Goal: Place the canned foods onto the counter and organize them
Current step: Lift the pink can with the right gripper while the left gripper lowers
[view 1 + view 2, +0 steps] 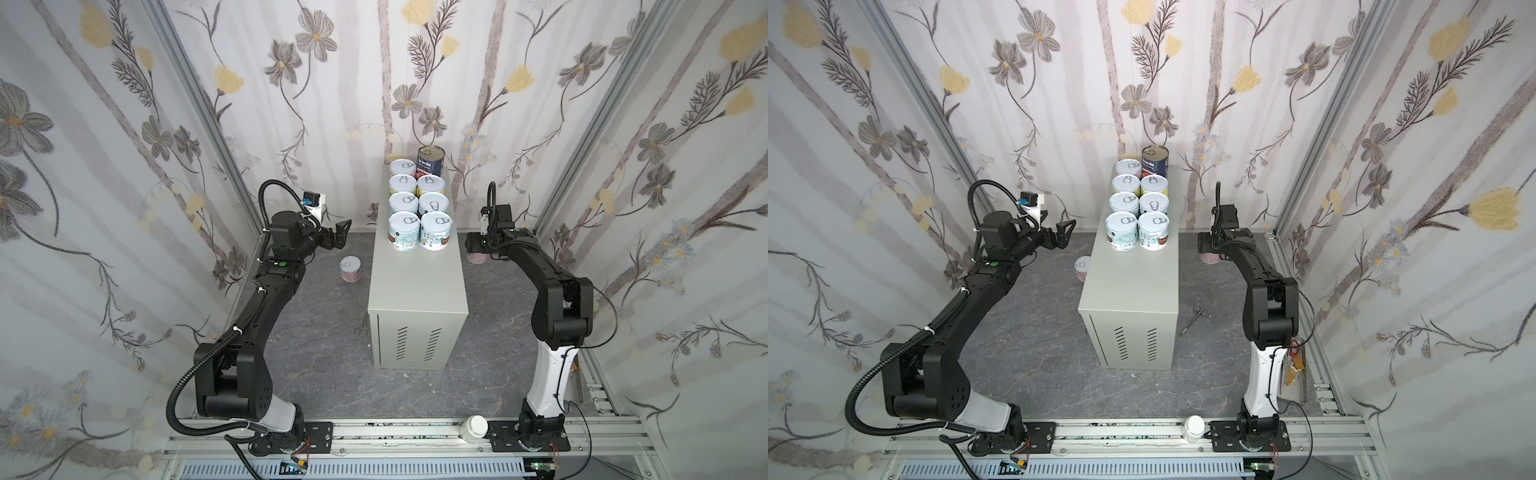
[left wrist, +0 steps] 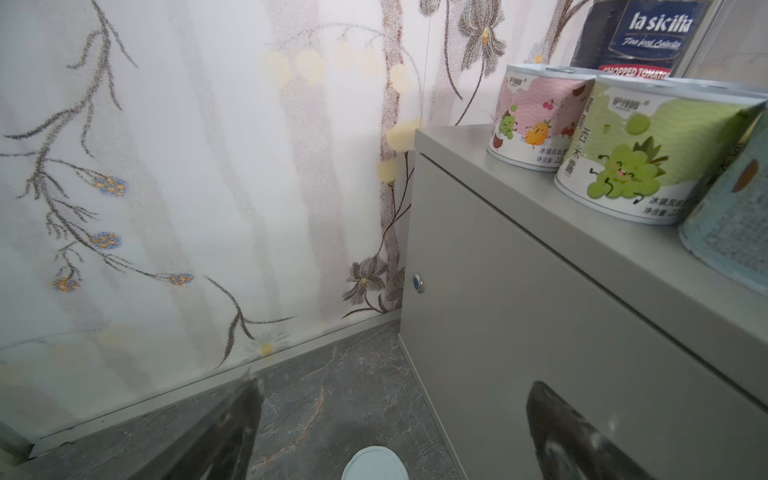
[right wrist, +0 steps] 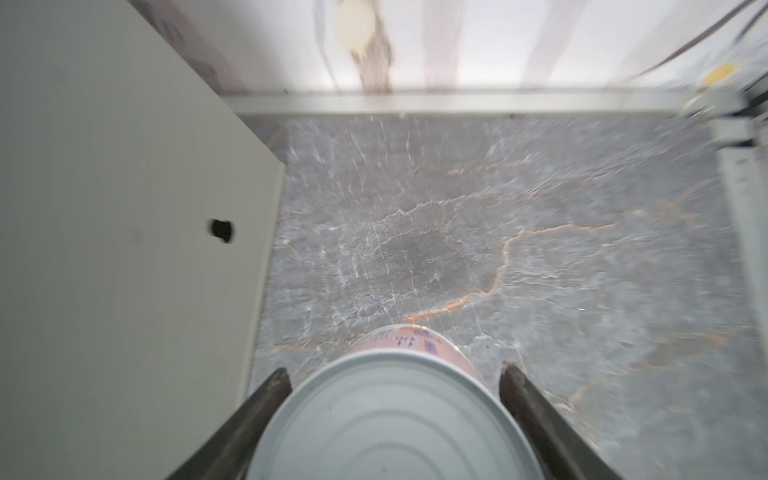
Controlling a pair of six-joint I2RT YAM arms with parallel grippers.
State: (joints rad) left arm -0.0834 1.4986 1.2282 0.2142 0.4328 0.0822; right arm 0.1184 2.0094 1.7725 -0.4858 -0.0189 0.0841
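Currently seven short cans [image 1: 403, 203] with pale pull-tab lids and the taller tomato can [image 1: 431, 162] stand on the bench [image 1: 415, 291]. They are bunched at its far end in two rows, with the tomato can at the back right, nearest the wall. In the left wrist view, a pink-label, a green-label and a blue-label can line the bench's left edge.

The right claw [image 1: 473, 249] hangs low to the right of the bench, close to its side wall, and is closed on a pink can [image 3: 386, 419]. The right wrist view shows a finger on each side of the can's lid, with the floor [image 3: 498, 249] beyond. That view is blurred, and I cannot tell whether the can touches the floor.

The left claw [image 1: 338, 235] hovers left of the bench, its jaws spread wide and holding nothing. A loose can [image 1: 350, 269] with a pink label stands upright on the floor under it, near the bench's left wall and apart from the fingers.

A white bottle [image 1: 473, 429] lies on the front rail [image 1: 395, 434] by the right arm's base. Scissors [image 1: 1196, 318] lie on the floor right of the bench.
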